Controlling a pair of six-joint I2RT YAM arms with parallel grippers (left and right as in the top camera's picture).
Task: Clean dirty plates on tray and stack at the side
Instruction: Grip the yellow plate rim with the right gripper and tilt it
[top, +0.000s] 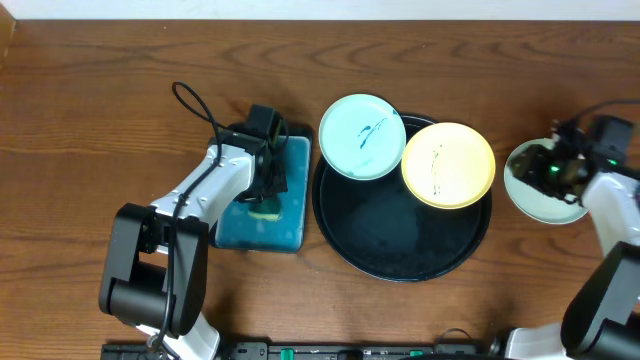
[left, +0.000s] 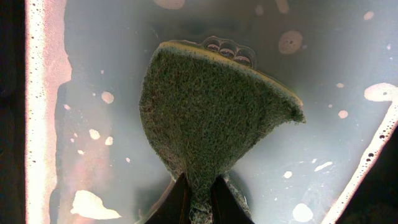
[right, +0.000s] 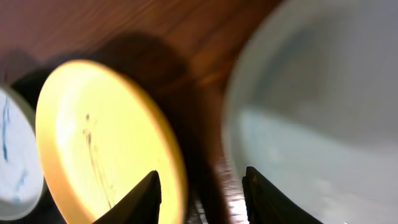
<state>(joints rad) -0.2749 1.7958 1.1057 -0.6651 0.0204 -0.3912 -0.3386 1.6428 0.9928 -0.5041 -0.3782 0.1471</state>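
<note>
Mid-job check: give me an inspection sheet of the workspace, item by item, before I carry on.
Surface: wooden table, no spills seen.
Job's things: black tray carries a mint plate over its upper-left rim and a yellow plate at its upper right, both with scribble marks. A third plate, pale, lies on the table right of the tray; marks cannot be told.
Clutter: teal basin of soapy water left of the tray; nothing else seen.
Claws: left claw shut on a sponge in the basin; right claw open above the third plate.
Cables: black cable loops over the table beside the basin.
Surroundings: pale wall past the far edge.
</note>
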